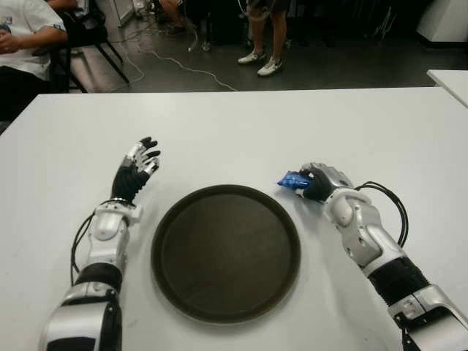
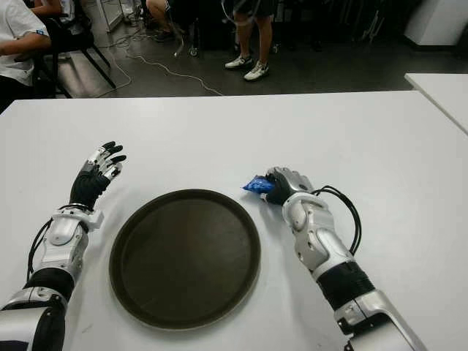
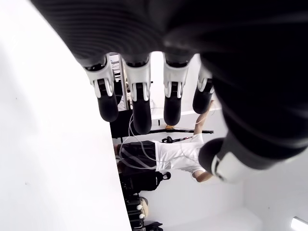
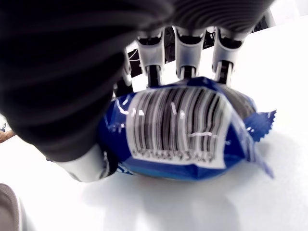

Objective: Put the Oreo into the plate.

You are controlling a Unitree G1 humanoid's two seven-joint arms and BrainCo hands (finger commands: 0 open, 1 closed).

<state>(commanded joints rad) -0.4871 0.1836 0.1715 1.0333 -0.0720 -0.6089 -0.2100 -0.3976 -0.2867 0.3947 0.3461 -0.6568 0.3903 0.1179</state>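
The right hand, just off the plate at its far right rim, curls its fingers around the blue Oreo packet low over the white surface. The glossy wrapper could slip out during the carry. Whether the packet has cleared the surface is unclear. The left hand shows spread and empty left of the plate.

**Layout on the surface**

At the middle of the surface, toward the near edge: the plate. Left of the plate, toward the left edge: the left hand, fingers spread, holding nothing. Just beyond the plate's far right rim, on the surface outside it: the Oreo, wrapped by the right hand. Past the far edge, on the floor: a chair at far left with a seated person, and a standing person's legs nearer the middle.
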